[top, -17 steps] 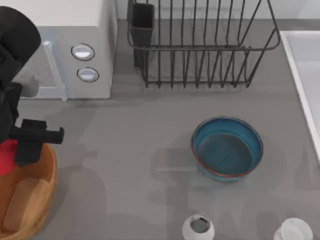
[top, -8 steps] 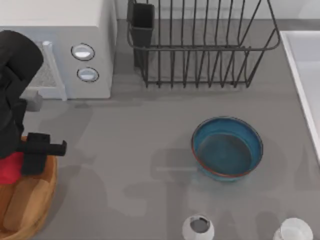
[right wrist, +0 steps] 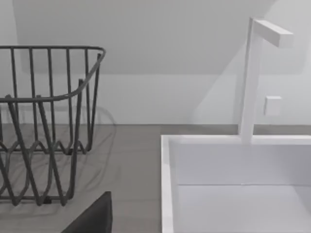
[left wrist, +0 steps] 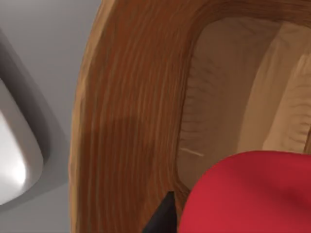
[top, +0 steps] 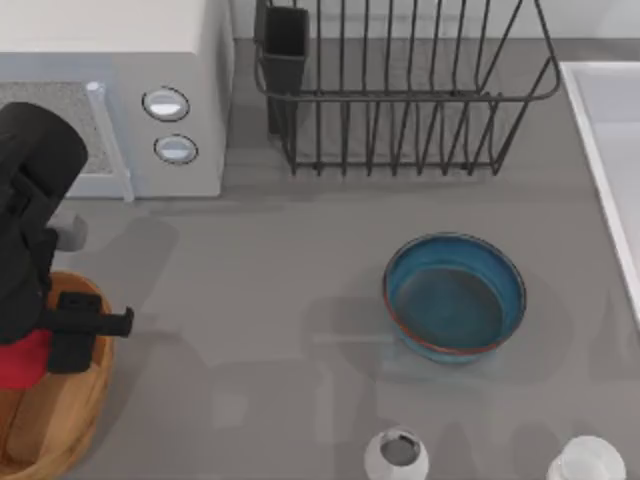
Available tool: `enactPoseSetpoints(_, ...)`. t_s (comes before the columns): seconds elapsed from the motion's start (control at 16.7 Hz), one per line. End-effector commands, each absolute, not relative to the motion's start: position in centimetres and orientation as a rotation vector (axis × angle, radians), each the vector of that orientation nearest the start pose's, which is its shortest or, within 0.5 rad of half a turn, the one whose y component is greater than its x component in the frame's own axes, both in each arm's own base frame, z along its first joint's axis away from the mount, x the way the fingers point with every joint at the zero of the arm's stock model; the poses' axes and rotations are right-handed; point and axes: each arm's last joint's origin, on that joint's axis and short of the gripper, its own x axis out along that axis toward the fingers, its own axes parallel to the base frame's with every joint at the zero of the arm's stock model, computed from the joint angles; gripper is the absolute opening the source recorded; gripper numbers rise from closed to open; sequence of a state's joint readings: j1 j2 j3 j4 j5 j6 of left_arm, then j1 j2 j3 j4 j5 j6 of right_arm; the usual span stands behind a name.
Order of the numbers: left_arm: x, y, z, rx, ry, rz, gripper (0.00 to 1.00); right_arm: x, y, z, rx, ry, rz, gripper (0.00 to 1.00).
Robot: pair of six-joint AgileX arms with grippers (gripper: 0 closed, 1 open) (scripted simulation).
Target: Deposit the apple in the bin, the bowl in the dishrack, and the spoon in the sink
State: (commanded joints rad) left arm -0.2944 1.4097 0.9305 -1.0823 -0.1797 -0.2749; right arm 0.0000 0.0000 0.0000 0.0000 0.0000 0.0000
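Top view shows the left gripper (top: 40,345) at the table's left edge, directly above the wooden bin (top: 90,385), with the red apple (top: 22,358) pinched between its fingers. The apple sits over the bin's back part, toward the middle, partly hidden by the dark arm above it. Left wrist view confirms this: the apple (left wrist: 252,194) fills the near corner, and straight past it lie the bin's brown wall (left wrist: 131,121) and its pale flat floor. So the apple lies within the bin's rim rather than beside it, and letting go looks like all this step needs; I judge it would drop onto the floor. The blue bowl (top: 455,295) rests right of the table's middle, well apart from the left gripper, with the wire dishrack (top: 400,95) along the back edge behind it. The white sink (top: 610,150) runs along the right edge. Right wrist view faces the dishrack (right wrist: 48,121) and sink (right wrist: 233,184); whether the right gripper is spread cannot be told.
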Motion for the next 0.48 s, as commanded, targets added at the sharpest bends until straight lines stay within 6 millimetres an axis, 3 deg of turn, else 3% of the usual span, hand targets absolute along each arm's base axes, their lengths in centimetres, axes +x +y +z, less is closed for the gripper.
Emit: enactPoseSetpoints(0.48, 22.16, -6.02, 20.22, 0.149, 1.507, 0.116, 0.60, 10.57, -0.12, 16.00, 0.000, 0.000, 0.000, 1.00)
